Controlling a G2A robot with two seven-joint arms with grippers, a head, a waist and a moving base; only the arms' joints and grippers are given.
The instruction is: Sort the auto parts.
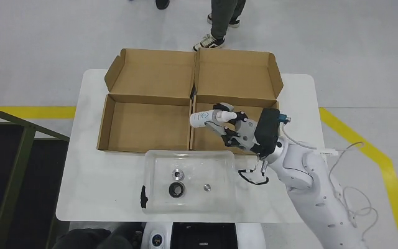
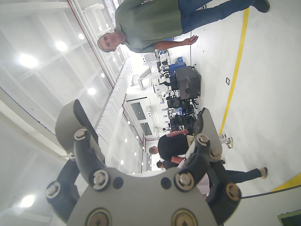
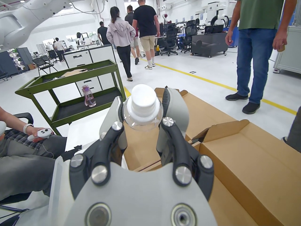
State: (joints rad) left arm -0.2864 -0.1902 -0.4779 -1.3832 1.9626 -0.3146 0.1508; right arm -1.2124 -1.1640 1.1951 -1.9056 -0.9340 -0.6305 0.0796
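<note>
Top view: sorting is judged barely begun: above the right cardboard box [image 1: 236, 78], behind the clear tray [image 1: 186, 152], a white-capped clear part [image 1: 204, 117] is clamped in the right hand [image 3: 143, 109], the left hand [image 2: 140, 114] is spread wide and unladen, and three small parts [image 1: 178, 190] are left in the tray.

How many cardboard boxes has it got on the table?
2, side by side with lids folded back: the left box, and the right box, over which the right arm's jaws hold a white-capped part.
</note>
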